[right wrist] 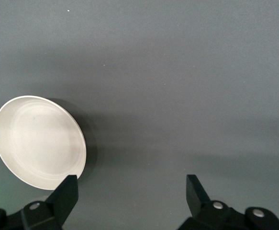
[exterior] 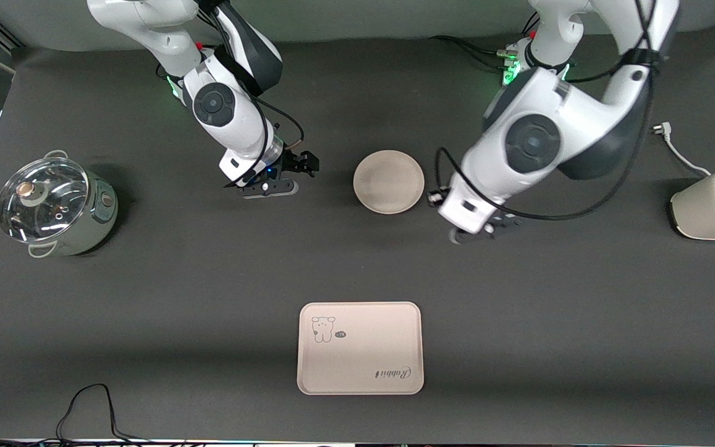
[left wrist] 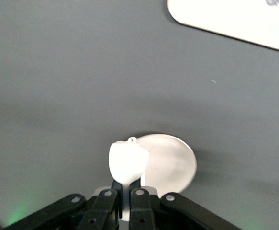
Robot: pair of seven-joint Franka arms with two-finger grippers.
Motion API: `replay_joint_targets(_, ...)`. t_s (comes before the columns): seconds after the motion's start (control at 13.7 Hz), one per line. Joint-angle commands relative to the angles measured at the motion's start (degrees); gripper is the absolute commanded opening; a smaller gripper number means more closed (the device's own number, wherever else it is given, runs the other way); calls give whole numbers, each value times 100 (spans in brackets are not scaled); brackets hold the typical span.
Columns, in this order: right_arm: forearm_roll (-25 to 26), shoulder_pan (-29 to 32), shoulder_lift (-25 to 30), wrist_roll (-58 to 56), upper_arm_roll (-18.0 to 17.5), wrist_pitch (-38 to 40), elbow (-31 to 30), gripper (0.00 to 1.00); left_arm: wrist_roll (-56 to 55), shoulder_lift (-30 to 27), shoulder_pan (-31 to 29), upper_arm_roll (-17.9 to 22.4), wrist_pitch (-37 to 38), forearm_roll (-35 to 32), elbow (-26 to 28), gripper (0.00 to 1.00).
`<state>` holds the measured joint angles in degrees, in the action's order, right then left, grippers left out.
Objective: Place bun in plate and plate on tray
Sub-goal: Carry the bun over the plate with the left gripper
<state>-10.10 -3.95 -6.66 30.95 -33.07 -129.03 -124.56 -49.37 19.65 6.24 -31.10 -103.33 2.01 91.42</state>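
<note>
1 tray (exterior: 360, 349), 1 plate (exterior: 388, 182) — 1 bun (left wrist: 126, 163) in left tool (left wrist: 125, 191).

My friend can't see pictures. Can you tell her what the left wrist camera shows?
The left gripper holds the small white bun pinched between its shut black fingers, up above the dark grey table. The round plate lies below, partly hidden by the bun, and a corner of the tray shows at the picture's edge.

Bun (left wrist: 126, 164) hides part of plate (left wrist: 172, 165); tray (left wrist: 235, 19) cut off by edge.
</note>
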Motion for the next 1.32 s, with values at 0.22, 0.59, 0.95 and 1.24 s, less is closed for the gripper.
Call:
replay_joint_targets(0.22,52,17,147,16,-15,-52,-95,100,-432,-858,211,-405,-1899,-8,2360,2)
replay_joint_targets(0.59,52,8,147,17,-15,-61,-86,100,-740,-122,518,-441,-3333,-357,3022,4)
replay_joint_targets(0.95,43,0,138,17,-24,-96,-95,100,-1978,784,685,-441,-3940,-1746,2960,6)
replay_joint_targets(1.24,43,-158,-134,43,-24,-377,-95,100,-2340,996,765,-441,-4081,-2029,2934,11)
